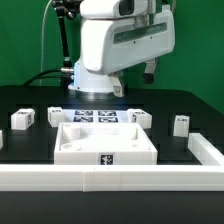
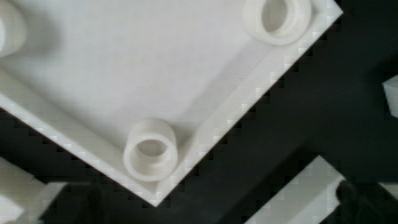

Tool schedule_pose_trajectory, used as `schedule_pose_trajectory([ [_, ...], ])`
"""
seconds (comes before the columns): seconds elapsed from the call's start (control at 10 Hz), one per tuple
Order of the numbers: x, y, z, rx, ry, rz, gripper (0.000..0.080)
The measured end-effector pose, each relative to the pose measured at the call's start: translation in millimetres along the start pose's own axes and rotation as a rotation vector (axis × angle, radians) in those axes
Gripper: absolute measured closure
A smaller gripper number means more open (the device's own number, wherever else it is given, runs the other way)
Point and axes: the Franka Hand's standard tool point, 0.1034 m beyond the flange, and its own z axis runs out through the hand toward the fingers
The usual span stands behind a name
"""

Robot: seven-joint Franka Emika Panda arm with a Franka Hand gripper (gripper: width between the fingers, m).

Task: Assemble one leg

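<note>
Hovering low over the back of the black counter, the bulky white robot arm hangs above the thin flat white marker board. Its wrist camera looks straight down on a corner of the large white square tray-like panel. Only the exterior view shows the jaws: they hang below the arm's bulk and no fingertip enters the wrist picture, but I can tell that they are released.

The task's parts are small white chunky plastic legs with black-and-white tags, all standing loose on the counter in a row across the middle of the exterior frame. The far-left leg and the inner-left leg stand left of the marker board, the inner-right leg and the far-right leg to its right. All are apart from the panel, and none sits in a hole as far as I can see.

In the wrist view the panel lies with its raised round corner hole facing up and empty, and a second hole sits on the neighbouring corner. That is likely deliberate, so a leg can be lowered in from above. The spacing between the legs probably leaves room to grasp each one cleanly. A long white rail runs along the lower frame, perhaps as a stop.
</note>
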Motion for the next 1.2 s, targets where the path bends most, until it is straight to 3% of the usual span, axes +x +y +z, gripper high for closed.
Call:
schedule_pose_trajectory([
  [0.7,-1.7,0.6,2.1,-0.003,0.001,-0.028,0.015],
  [0.8,-9.2,-0.7,7.4,-0.014,0.007,-0.101,0.015],
  [1.0,-28.6,-3.6,20.0,-0.062,0.027,-0.252,0.015],
  [1.1,-37.9,0.1,27.4,-0.066,0.014,-0.329,0.015],
  [1.2,-42.8,5.5,35.0,-0.086,-0.021,-0.457,0.015],
])
